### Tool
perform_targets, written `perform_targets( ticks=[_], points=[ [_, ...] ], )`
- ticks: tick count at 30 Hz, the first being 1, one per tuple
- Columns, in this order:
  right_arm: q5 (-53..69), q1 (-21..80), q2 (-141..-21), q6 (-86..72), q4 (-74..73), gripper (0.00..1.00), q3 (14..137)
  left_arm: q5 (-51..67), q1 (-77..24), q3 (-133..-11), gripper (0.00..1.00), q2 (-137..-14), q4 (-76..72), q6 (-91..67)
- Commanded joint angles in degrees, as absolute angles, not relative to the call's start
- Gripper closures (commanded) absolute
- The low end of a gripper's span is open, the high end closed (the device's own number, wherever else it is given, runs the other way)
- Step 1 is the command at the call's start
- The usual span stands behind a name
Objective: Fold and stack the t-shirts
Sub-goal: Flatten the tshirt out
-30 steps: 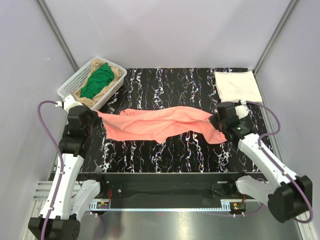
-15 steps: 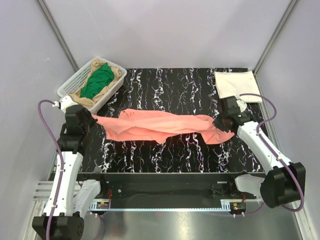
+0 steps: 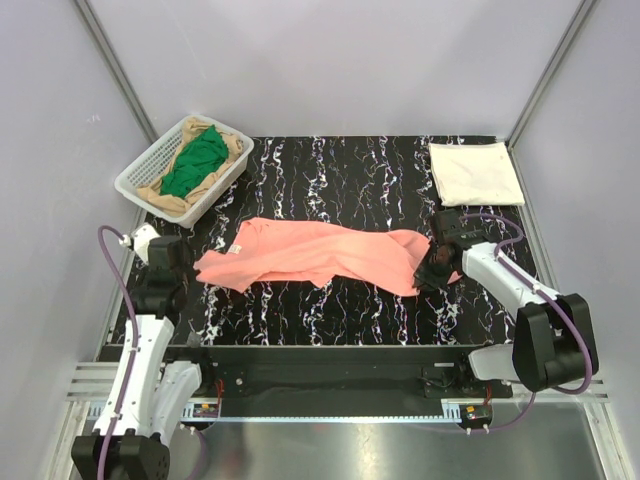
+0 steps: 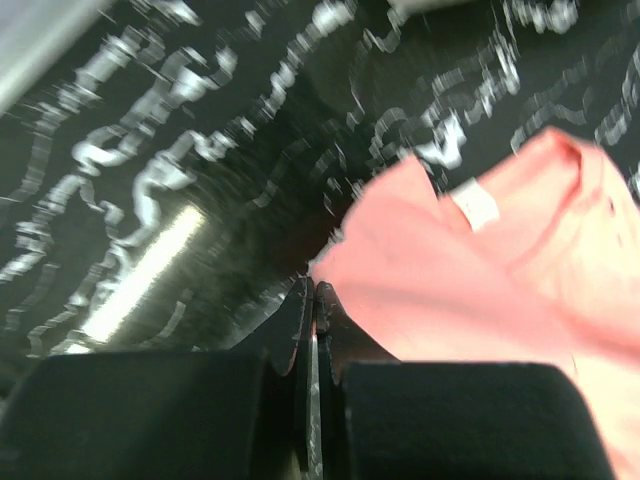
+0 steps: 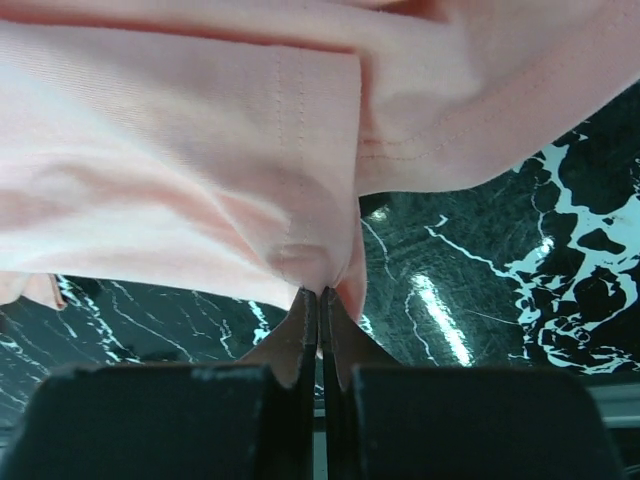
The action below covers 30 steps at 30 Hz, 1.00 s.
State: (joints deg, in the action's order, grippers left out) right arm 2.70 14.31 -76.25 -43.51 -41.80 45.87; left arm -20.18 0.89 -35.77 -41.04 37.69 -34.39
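Observation:
The salmon-pink t-shirt lies stretched left to right across the middle of the black marbled table, rumpled, with its collar to the left. My left gripper is at the shirt's left end. In the left wrist view my left gripper is shut on the shirt's corner. My right gripper is at the shirt's right end. In the right wrist view my right gripper is shut on a pinch of the pink cloth. A folded cream-white t-shirt lies at the back right.
A white mesh basket stands at the back left corner, holding a green shirt on top of a tan one. Grey walls and metal posts close in the table at the back and sides.
Both grippers have come down and toward the near side. The pink shirt, held taut above the table before, now lies on the surface, still held at both ends.

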Motion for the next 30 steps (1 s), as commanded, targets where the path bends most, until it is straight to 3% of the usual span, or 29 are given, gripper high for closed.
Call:
perform_targets(
  ticks=[1,7,14,17,19,23,24,25,30],
  points=[
    [4.74,14.24,-76.55,-44.3,-40.25,1.0,49.83,-35.29,0.97,-39.98,1.0,-40.16,35.51,-32.7],
    [5.71,14.24,-73.66,-46.84,-43.76,1.0,49.22,-45.17,1.05,-44.64,1.0,-43.94,36.12,-30.85],
    [2.99,14.24,-63.46,-49.3,-45.8,1.0,46.94,-42.55,0.97,-46.67,1.0,-44.64,35.95,-33.13],
    [7.9,14.41,-63.11,-49.22,-40.63,1.0,42.03,-36.05,1.05,-45.27,1.0,-43.86,35.95,-35.06],
    [10.54,14.41,-62.75,-48.61,-35.62,0.93,38.51,-31.15,1.05,-42.12,1.0,-42.02,32.97,-32.72],
    [7.74,14.33,-64.06,-42.29,-35.16,0.7,42.53,-29.62,0.97,-39.82,1.0,-40.69,29.97,-30.15],
    [6.43,14.41,-64.68,-39.75,-34.98,0.55,43.84,-29.1,1.05,-39.9,1.0,-40.78,29.45,-29.97],
    [6.16,14.24,-65.56,-38.68,-34.2,0.49,46.47,-27.44,0.97,-39.55,1.0,-40.96,29.01,-29.97],
    [8.59,14.33,-76.97,-29.66,-31.47,0.39,54.74,-23.3,0.97,-39.11,1.0,-42.36,26.72,-30.94]
  ],
)
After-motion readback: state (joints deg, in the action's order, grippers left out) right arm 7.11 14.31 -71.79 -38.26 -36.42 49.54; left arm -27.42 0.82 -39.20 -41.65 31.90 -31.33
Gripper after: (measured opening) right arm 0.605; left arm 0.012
